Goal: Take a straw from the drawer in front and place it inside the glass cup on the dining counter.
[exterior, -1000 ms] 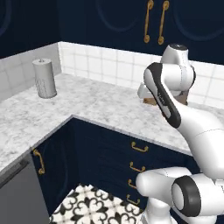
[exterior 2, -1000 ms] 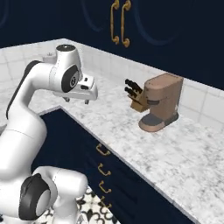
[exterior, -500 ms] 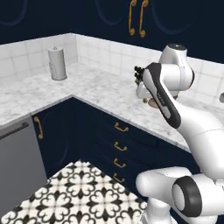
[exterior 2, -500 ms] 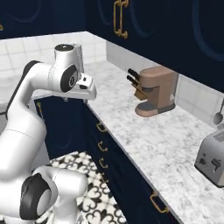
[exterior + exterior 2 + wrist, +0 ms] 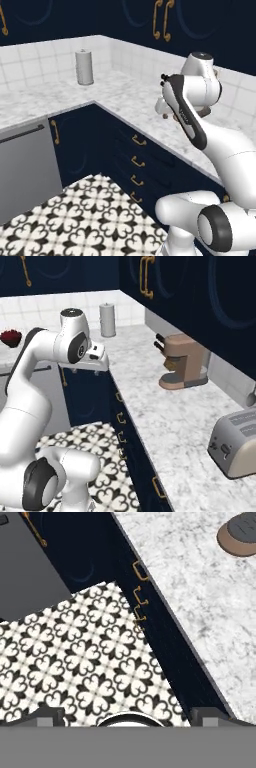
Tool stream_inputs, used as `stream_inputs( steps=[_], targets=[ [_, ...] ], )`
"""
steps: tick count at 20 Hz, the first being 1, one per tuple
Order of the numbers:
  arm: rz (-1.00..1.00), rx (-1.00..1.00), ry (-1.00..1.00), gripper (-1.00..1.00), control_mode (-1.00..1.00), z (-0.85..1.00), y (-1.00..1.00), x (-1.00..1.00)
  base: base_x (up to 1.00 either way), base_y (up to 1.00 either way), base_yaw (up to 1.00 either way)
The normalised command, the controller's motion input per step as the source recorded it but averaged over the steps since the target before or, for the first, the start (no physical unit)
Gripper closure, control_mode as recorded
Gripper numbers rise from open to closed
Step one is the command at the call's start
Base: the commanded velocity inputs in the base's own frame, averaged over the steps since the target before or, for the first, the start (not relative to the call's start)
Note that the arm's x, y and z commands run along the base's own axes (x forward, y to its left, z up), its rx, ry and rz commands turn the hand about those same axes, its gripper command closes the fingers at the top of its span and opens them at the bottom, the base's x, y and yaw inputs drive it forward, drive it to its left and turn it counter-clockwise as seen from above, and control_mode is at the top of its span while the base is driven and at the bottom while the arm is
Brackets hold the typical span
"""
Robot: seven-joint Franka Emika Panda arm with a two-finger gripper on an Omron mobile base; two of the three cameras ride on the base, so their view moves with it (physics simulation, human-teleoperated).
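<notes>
Navy-blue cabinetry runs beneath a marbled worktop [image 5: 135,102] in a rendered kitchen, where a white robot arm holds its gripper [image 5: 95,367] above the counter edge, close to the stack of drawers [image 5: 137,162] with small brass handles; all of them sit closed, seen from above in the hand view as a row of handles [image 5: 140,594] along the dark cabinet face. The pincer is open, with its fingertips are barely visible at the bottom corners of the hand view and largely hidden behind the wrist in both base views. A paper towel roll [image 5: 84,67] stands upright near the tiled wall in the corner of the worktop. Farther along the same worktop, a brown coffee machine [image 5: 182,362] stands against the wall with a knife block [image 5: 159,344] just beside it, and a silver toaster [image 5: 236,442] sits well apart toward the near end. A grey dishwasher panel [image 5: 25,167] fills the cabinet run to the left, above a black-and-white patterned tile floor [image 5: 75,657]. A small bowl of red fruit [image 5: 11,337] rests on the far counter
</notes>
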Motion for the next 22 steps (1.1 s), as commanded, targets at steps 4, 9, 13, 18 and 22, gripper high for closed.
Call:
stream_inputs(
  steps=[4,9,13,18,22],
  targets=[
    [0.0,0.0,0.0,-1.0,1.0,0.0,0.0,0.0,0.22,-0.64,0.33],
    [0.15,-0.01,-0.05,-1.0,-1.0,0.0,-0.06,-0.12,0.04,-0.23,0.13],
    [0.08,-0.23,-0.24,-1.0,-1.0,-0.08,0.6,-0.46,0.0,0.0,0.0],
    [0.0,-0.34,-0.28,-1.0,-1.0,-0.44,0.42,-0.08,0.0,0.0,0.0],
    [0.0,-0.33,-0.15,-1.0,-1.0,-0.74,0.34,0.13,0.0,0.0,0.0]
  ],
)
